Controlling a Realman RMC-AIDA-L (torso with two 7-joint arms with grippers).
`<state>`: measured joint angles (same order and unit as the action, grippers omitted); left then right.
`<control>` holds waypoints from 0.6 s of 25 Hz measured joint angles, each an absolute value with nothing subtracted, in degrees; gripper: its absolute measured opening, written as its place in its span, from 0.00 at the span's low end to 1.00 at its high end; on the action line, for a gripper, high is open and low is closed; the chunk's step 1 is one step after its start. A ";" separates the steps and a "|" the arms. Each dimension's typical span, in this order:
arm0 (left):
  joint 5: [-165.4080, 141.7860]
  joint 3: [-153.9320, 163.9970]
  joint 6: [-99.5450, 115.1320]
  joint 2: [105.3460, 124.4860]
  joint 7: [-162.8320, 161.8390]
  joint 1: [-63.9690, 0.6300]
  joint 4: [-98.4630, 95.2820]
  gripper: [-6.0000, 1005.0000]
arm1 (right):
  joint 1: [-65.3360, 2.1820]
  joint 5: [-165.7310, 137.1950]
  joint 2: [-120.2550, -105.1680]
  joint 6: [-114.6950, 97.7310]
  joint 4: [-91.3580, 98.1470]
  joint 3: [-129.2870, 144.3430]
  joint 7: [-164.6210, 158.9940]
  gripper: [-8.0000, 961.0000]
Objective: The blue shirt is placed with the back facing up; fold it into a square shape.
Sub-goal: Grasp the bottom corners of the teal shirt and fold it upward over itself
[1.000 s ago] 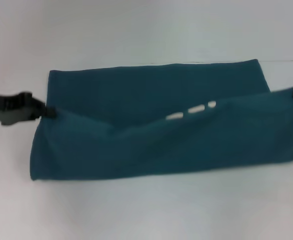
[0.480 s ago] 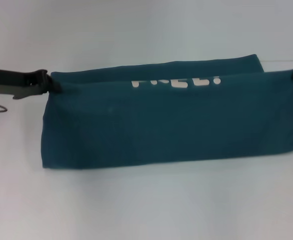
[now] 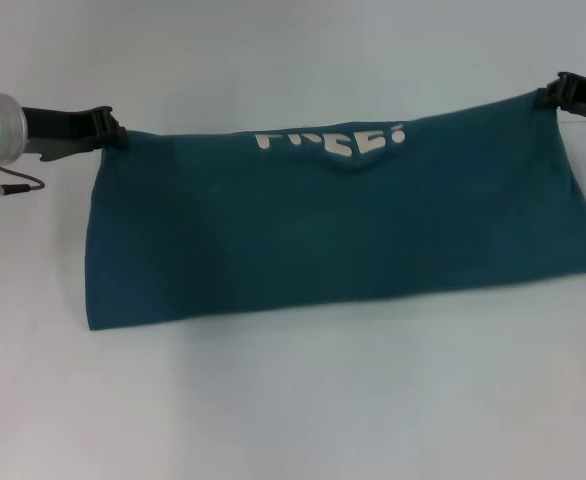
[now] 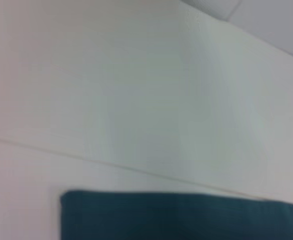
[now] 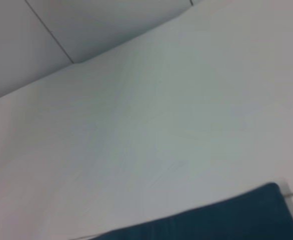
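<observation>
Shirt-wise, the blue shirt [image 3: 333,235] is stretched wide over the white table [image 3: 293,410], lower edge resting on it. Left gripper [image 3: 108,133] and right gripper [image 3: 553,95] each pinch 1 top corner. White lettering [image 3: 328,143] is folded over, unreadable.

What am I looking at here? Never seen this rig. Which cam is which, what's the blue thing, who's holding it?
It is a two-armed robot folding the blue shirt on a white table. The wide picture comes from a camera on its head, looking down. There the left gripper pinches one top corner of the shirt and the right gripper the other, so the cloth stretches between them, with white lettering showing at the top edge. The other two pictures come from cameras on each wrist; they show only table and a strip of shirt, not the fingers.
</observation>
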<state>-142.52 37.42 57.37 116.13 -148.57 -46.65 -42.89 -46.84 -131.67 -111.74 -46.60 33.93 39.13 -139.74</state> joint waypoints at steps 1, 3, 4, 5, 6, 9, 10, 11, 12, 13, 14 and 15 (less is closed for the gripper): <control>-142.53 37.64 56.49 116.17 -148.63 -46.66 -42.78 0.06 | -47.35 -131.67 -111.64 -45.64 33.25 39.47 -139.76 0.04; -142.54 38.20 54.79 116.17 -148.67 -46.91 -42.18 0.06 | -48.28 -131.67 -111.37 -43.76 31.84 40.07 -139.78 0.04; -142.54 38.31 54.29 116.12 -148.67 -46.99 -41.87 0.06 | -48.64 -131.68 -111.28 -42.72 31.16 40.39 -139.79 0.04; -142.54 38.53 53.46 116.01 -148.68 -47.15 -41.28 0.06 | -48.83 -131.68 -111.24 -42.09 30.82 40.59 -139.79 0.04; -142.55 38.72 52.78 115.91 -148.68 -47.25 -40.83 0.06 | -48.99 -131.68 -111.24 -41.48 30.63 40.82 -139.79 0.04; -142.56 39.60 50.45 115.82 -148.69 -47.45 -40.02 0.06 | -49.38 -131.67 -111.23 -40.36 30.42 41.40 -139.81 0.04; -142.56 40.01 49.54 115.90 -148.70 -47.46 -39.98 0.06 | -49.51 -131.67 -111.22 -40.05 30.40 41.50 -139.81 0.04; -142.56 40.13 49.20 115.93 -148.70 -47.47 -39.97 0.07 | -49.60 -131.67 -111.22 -39.81 30.40 41.54 -139.82 0.04; -142.56 40.34 48.68 116.01 -148.70 -47.55 -39.94 0.07 | -49.69 -131.66 -111.21 -39.43 30.39 41.56 -139.82 0.04; -142.56 40.45 48.35 116.03 -148.70 -47.62 -39.91 0.07 | -49.80 -131.66 -111.21 -39.00 30.38 41.56 -139.83 0.04; -142.56 40.45 48.35 116.03 -148.70 -47.62 -39.91 0.07 | -49.89 -131.66 -111.21 -38.73 30.37 41.57 -139.83 0.04; -142.61 40.52 47.71 116.04 -148.76 -47.93 -39.56 0.07 | -49.98 -131.66 -111.19 -38.51 30.37 41.57 -139.83 0.04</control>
<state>-142.61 40.52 47.71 116.04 -148.76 -47.93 -39.56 -49.98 -131.66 -111.19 -38.51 30.37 41.58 -139.83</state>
